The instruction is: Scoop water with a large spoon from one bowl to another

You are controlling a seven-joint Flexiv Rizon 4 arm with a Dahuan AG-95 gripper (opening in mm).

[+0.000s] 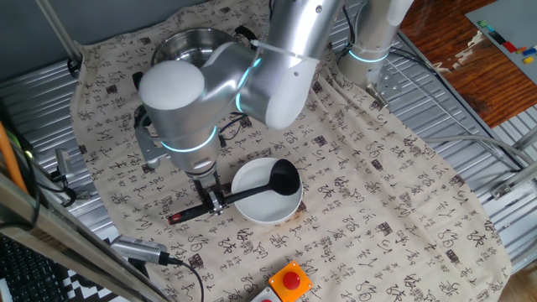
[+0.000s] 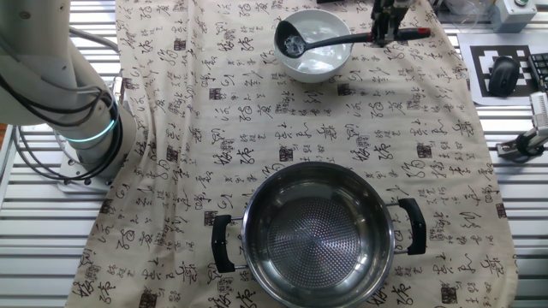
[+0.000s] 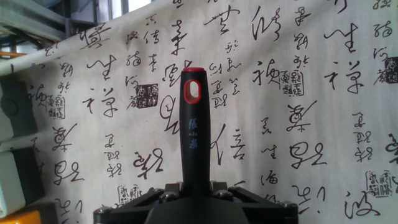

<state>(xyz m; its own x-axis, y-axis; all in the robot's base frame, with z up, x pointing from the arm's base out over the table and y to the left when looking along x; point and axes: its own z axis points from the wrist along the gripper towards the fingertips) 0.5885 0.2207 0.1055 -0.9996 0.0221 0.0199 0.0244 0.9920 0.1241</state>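
Hand view shows the black ladle's long thin handle tipped red point(image 3: 192, 130) running up from the pincer point(image 3: 194, 198), whose two fingers are closed on the handle well away from its red end. Small pale characters are printed down the handle; they are too small to read. A hanging hole ringed in red sits at the handle's tip.

In one fixed view the pincer point(image 1: 214, 200) clamps the same ladle point(image 1: 252, 191) with the handle roughly level, and the cup is held over the plain round glossy white bowl point(image 1: 265, 207) just beside the pincer. The other fixed view shows the ladle's cup point(image 2: 289, 41) held up over the white bowl point(image 2: 315, 50), the handle reaching out over the rim to the pincer point(image 2: 383, 34).

The round shiny steel bowl with two black side handles point(image 2: 317, 233) stands well apart from the pincer, across the cloth, with a dimpled bottom.

All rests on a beige cloth printed with black calligraphy and dark square seal stamps point(image 2: 257, 128), spread over a ribbed metal table point(image 1: 436, 117). Near the pincer, at the cloth's edge, sits a red push button on an orange base point(image 1: 289, 282). A black-and-white marker tag point(image 2: 503, 75) lies beyond the cloth.
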